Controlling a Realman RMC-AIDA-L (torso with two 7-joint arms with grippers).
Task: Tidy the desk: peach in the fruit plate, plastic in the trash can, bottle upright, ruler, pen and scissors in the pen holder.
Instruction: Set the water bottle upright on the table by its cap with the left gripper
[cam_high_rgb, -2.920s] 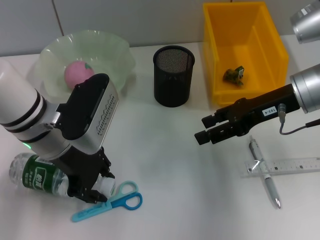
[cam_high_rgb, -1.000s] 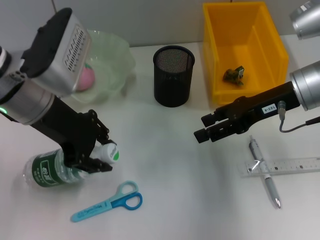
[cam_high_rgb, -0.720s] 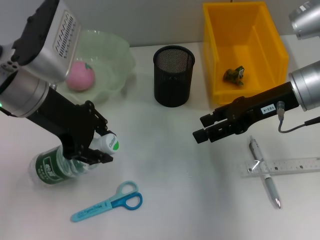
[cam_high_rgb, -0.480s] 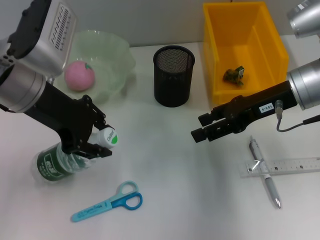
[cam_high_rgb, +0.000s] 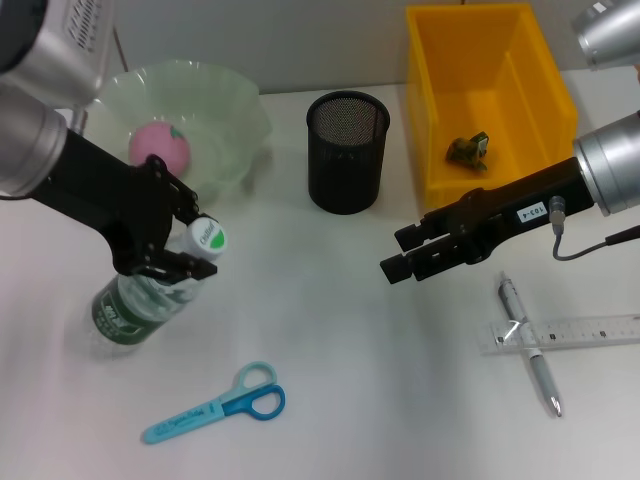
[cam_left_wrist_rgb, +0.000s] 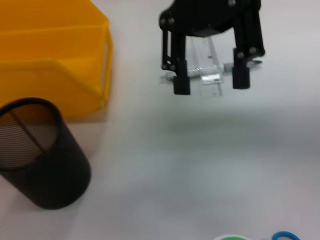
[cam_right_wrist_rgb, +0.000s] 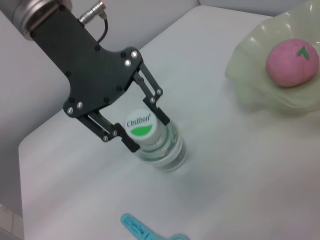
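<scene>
- Bottle (cam_high_rgb: 140, 300): it is near the desk's left side, in front of the fruit plate, base on the desk and the body still leaning well over, white and green cap (cam_high_rgb: 205, 238) on top. By my reading this step is under way but not finished, since it is not yet upright or released.
- Left gripper (cam_high_rgb: 178, 250): its black fingers are pinched on the neck just under the cap, one on each side, as the right wrist view shows plainly.
- Peach (cam_high_rgb: 159, 146): it lies inside the pale green fruit plate (cam_high_rgb: 235, 105), so that part looks done.
- Plastic (cam_high_rgb: 468, 149): a small crumpled scrap lies on the floor of the yellow bin (cam_high_rgb: 545, 85) that serves as trash can, so that part looks done too.
- Pen holder (cam_high_rgb: 346, 152): the black mesh cup stands between plate and bin, and nothing shows above its rim.
- Scissors (cam_high_rgb: 215, 405): they lie flat on the desk in front of the bottle, apart from it.
- Pen (cam_high_rgb: 530, 345) and ruler (cam_high_rgb: 570, 333): they lie crossed on the desk's right side, the pen over the ruler.
- Right gripper (cam_high_rgb: 400, 252): it hangs over the desk in front of the bin, fingers spread and holding nothing, near the pen and ruler.
- Left to do, as I judge it: righting and letting go of the bottle, then three items into the holder.
</scene>
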